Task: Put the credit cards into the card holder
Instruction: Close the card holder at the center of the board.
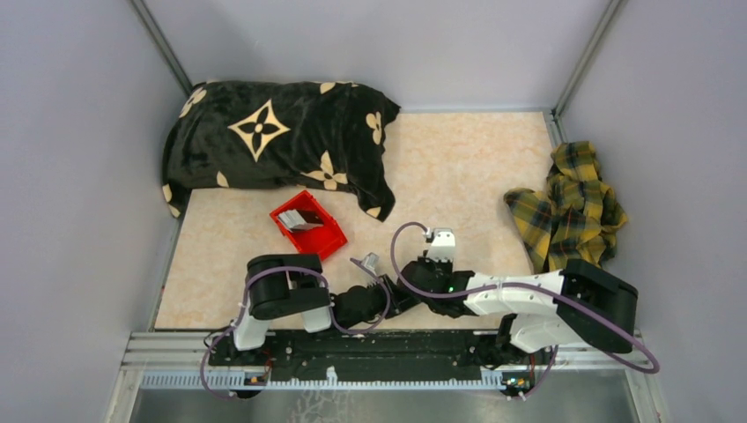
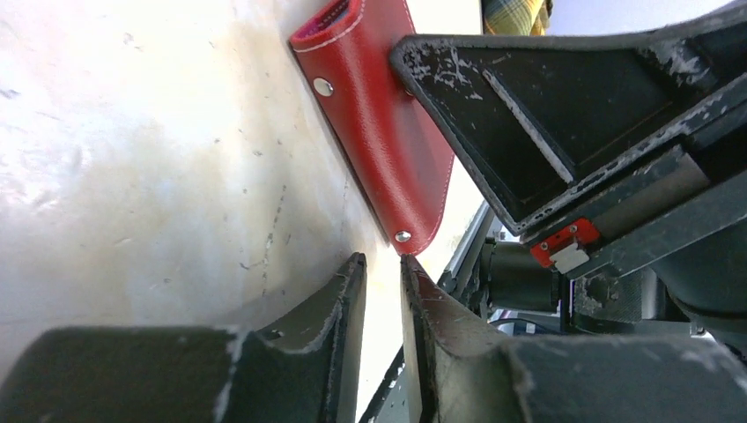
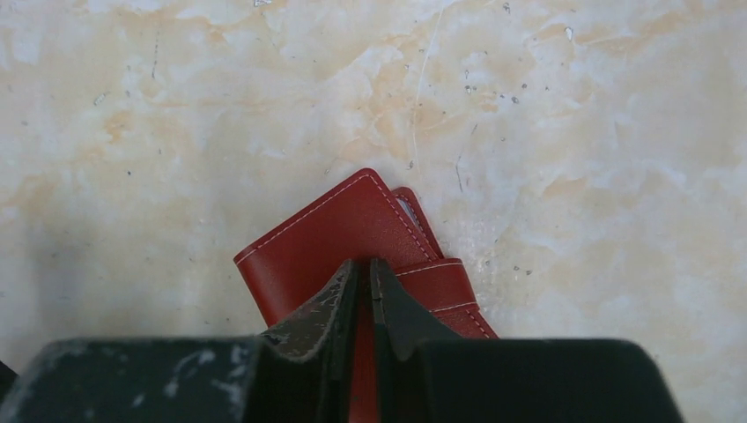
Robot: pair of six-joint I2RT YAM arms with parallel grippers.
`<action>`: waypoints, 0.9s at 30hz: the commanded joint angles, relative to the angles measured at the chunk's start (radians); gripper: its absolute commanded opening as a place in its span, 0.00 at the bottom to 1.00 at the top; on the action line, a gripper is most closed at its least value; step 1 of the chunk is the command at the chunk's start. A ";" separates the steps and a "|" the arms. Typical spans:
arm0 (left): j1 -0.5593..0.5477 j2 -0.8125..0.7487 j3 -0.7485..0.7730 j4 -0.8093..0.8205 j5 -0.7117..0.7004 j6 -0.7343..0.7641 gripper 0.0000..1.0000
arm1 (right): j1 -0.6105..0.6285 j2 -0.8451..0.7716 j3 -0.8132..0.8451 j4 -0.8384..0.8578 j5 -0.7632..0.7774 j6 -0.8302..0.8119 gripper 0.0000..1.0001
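- The right fingers [image 3: 335, 295] are nearly together over the red outer face of the card holder [image 3: 321, 233]. The card holder extends ahead of their tips and lies on the counter [image 3: 573, 132].
- The left fingers [image 2: 345, 304] stand a narrow slit apart, holding nothing. The card holder's snap corner lies just beyond their tips.

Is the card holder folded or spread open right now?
Folded: the card holder lies flat on the table, red outer leather up, its strap across one end. Whether it is snapped shut, cannot tell.
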 commanded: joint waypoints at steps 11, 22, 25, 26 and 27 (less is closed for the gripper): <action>-0.045 -0.072 0.019 -0.346 -0.062 0.077 0.38 | 0.006 -0.102 -0.078 -0.144 -0.417 0.162 0.35; -0.046 -0.145 0.027 -0.418 -0.094 0.117 0.39 | 0.007 -0.265 -0.047 -0.273 -0.287 0.177 0.36; -0.045 -0.182 0.034 -0.472 -0.116 0.139 0.40 | 0.007 -0.288 -0.018 -0.303 -0.250 0.166 0.37; -0.047 -0.191 0.041 -0.488 -0.121 0.146 0.40 | 0.007 -0.289 -0.007 -0.315 -0.233 0.163 0.37; -0.046 -0.197 0.046 -0.500 -0.124 0.151 0.40 | 0.006 -0.290 0.005 -0.324 -0.224 0.158 0.37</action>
